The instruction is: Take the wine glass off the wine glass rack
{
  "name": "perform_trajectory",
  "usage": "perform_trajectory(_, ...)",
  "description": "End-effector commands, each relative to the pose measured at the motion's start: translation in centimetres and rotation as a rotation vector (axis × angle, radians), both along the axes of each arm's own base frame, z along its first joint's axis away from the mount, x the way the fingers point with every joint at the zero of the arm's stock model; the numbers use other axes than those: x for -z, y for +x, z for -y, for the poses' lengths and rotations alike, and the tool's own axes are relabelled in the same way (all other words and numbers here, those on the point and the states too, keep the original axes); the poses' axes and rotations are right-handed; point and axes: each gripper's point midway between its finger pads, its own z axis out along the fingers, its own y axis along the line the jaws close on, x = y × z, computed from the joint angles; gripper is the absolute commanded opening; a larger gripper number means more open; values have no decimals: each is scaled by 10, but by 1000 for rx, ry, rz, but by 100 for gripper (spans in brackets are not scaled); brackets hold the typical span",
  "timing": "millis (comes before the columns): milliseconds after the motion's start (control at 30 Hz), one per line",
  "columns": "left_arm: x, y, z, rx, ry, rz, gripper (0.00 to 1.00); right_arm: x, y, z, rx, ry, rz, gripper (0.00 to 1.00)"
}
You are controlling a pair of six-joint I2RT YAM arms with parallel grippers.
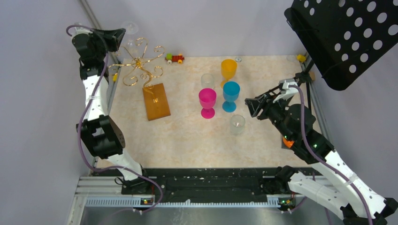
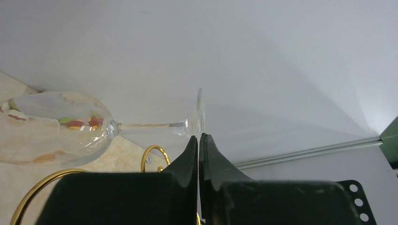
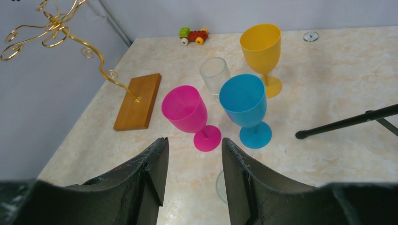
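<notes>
The clear wine glass (image 2: 70, 124) lies on its side in the left wrist view, bowl to the left and foot (image 2: 201, 112) to the right. My left gripper (image 2: 199, 137) is shut on the rim of that foot. It is high at the back left of the top view (image 1: 117, 36), just above the gold wire arms of the wine glass rack (image 1: 138, 65). A gold curl (image 2: 155, 154) shows just under the stem; I cannot tell whether they touch. The rack's wooden base (image 1: 156, 101) rests on the table. My right gripper (image 1: 251, 105) is open and empty, high over the table (image 3: 192, 150).
Pink (image 1: 207, 101), blue (image 1: 231, 93) and orange (image 1: 228, 70) goblets stand mid-table with two clear tumblers (image 1: 237, 124) (image 1: 207, 80). A toy train (image 1: 174, 58) sits at the back. A black music stand (image 1: 347, 37) overhangs the right side, with a tripod leg (image 3: 347, 121) on the table.
</notes>
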Motion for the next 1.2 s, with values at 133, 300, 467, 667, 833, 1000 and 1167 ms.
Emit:
perform_trajectory(133,-81,-9,4,32,2,309,0,-18,5,1,17,22,43,47)
perform_trajectory(300,-81,-3,18,90,-43,330,0,-17,7,0,19,21,40,47)
perform_trajectory(467,-83,2,40,166,-80,353,0,-17,8,-1,17,21,38,47)
perform_trajectory(667,-83,6,73,247,-106,365,0,-16,8,-2,17,23,35,47)
perform_trajectory(833,-85,8,101,309,-131,350,0,-16,8,-5,2,23,30,47)
perform_trajectory(1000,-86,3,129,371,-147,316,0,-15,7,-8,-13,21,24,48)
perform_trajectory(1167,-88,-14,158,425,-149,280,0,-17,7,-10,-21,34,31,48)
